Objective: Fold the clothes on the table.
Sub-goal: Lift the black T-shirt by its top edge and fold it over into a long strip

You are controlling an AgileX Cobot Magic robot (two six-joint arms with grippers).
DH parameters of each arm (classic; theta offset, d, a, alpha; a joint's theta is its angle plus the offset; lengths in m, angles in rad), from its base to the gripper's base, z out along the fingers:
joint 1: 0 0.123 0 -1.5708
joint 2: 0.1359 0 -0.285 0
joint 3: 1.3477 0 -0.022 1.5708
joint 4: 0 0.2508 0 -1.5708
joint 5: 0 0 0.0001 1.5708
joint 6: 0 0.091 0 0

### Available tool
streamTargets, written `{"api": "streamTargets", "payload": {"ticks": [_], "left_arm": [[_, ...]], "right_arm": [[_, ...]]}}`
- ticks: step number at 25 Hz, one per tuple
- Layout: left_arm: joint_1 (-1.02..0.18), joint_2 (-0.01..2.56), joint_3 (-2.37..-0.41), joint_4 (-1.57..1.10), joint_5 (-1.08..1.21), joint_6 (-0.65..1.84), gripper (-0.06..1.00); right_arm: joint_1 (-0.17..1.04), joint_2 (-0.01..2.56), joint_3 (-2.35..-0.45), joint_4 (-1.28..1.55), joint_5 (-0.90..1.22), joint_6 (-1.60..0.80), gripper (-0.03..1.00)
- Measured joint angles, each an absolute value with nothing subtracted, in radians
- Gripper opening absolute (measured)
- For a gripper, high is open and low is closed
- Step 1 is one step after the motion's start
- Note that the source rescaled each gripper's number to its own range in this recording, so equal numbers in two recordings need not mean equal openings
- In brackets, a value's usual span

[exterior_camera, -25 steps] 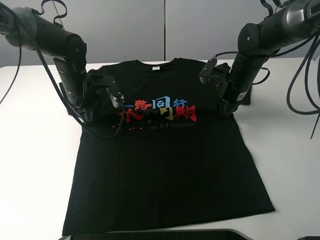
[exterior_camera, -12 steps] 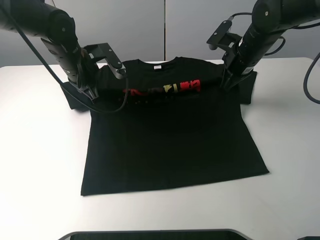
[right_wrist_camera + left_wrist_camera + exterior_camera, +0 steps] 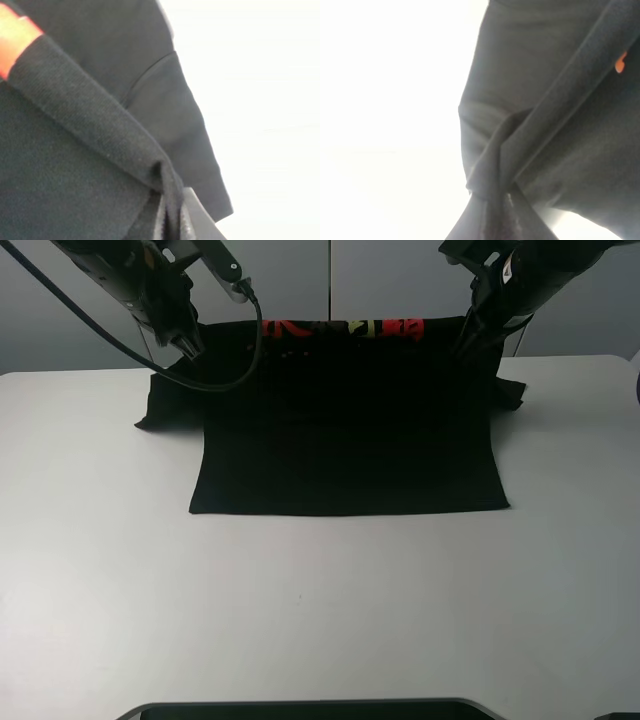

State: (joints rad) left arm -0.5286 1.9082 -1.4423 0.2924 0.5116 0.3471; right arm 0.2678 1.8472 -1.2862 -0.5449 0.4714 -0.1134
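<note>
Hanging from two pinch points, the black T-shirt (image 3: pixel 350 440) is held up at the far side of the white surface (image 3: pixel 300 610), with its hem laid on it. Left jaws are clamped on a fabric fold at one side, right jaws on the other.

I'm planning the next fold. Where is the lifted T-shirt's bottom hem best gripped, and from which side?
Probably its two corners. The hem lies flat and straight on the table, with bare tabletop in front and beside it, so come low from the near, outer sides. The left gripper and right gripper are shut on the T-shirt's raised fold and must release first.
</note>
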Motion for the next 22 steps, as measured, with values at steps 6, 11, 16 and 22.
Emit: {"api": "streamTargets", "payload": {"ticks": [6, 11, 16, 22], "left_arm": [[-0.529, 1.85, -1.524, 0.3, 0.516, 0.316, 0.0], [-0.529, 1.794, -1.535, 0.273, 0.58, 0.31, 0.0], [-0.541, 1.765, -1.475, 0.245, 0.687, 0.335, 0.0], [-0.572, 1.666, -1.334, 0.215, 0.725, 0.366, 0.0]], "right_arm": [[0.268, 1.788, -1.401, -0.61, 0.496, -0.076, 0.0], [0.282, 1.719, -1.401, -0.58, 0.571, -0.128, 0.0], [0.374, 1.645, -1.294, -0.553, 0.619, -0.24, 0.0], [0.436, 1.582, -1.186, -0.533, 0.709, -0.275, 0.0]]}}
